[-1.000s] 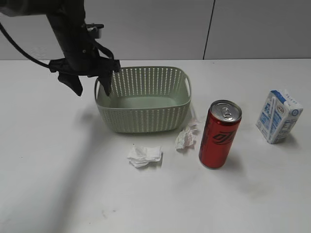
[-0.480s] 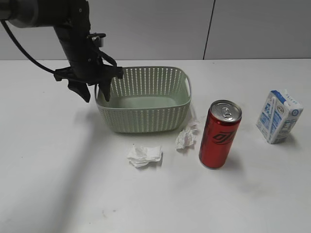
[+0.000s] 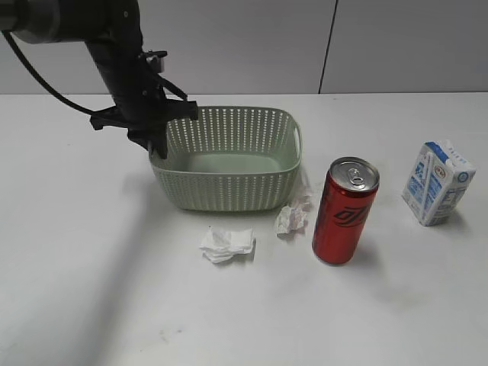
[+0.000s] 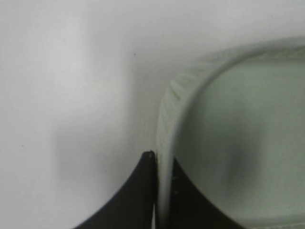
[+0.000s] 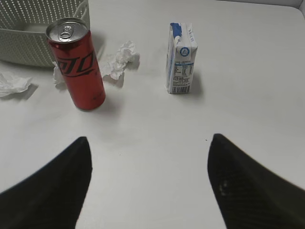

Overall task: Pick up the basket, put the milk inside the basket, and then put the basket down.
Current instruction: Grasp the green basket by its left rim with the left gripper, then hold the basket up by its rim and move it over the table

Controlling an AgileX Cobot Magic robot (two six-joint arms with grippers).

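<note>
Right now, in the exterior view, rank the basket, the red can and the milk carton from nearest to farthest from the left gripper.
1. The basket: the left gripper is at its left rim.
2. The red can: right of the basket, towards the front.
3. The milk carton: far right of the table, beyond the can.

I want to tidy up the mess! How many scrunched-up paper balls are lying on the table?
2. One crumpled tissue lies in front of the basket; the other tissue sits between the basket's right front corner and the red can. None shows elsewhere.
</note>
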